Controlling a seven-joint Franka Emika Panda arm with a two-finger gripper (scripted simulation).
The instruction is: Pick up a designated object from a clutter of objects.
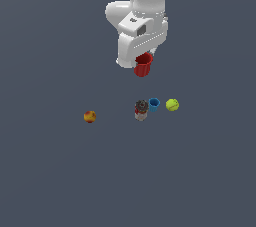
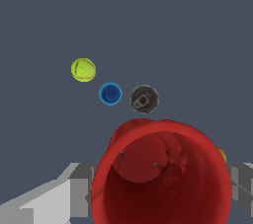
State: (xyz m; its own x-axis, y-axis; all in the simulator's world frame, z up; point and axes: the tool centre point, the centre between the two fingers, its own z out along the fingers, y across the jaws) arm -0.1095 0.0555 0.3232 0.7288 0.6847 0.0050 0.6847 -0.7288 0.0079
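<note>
The red cup [image 1: 143, 65] hangs in the air under my white gripper [image 1: 144, 57], well above the floor and the other items. In the wrist view the red cup [image 2: 163, 173] fills the picture's lower half, rim toward the camera, with grey fingers [image 2: 81, 188] at each side of it. The gripper is shut on the cup. Below it lie the blue cup [image 1: 154, 104], the yellow-green tennis ball [image 1: 172, 104], the dark-topped grey-and-red object [image 1: 141, 110] and the red-yellow ball [image 1: 89, 116].
In the wrist view the tennis ball [image 2: 83, 69], blue cup [image 2: 110, 93] and dark-topped object [image 2: 144, 98] lie in a row on the dark grey floor [image 1: 50, 171]. A yellow sliver of the red-yellow ball [image 2: 223, 156] peeks past the cup's rim.
</note>
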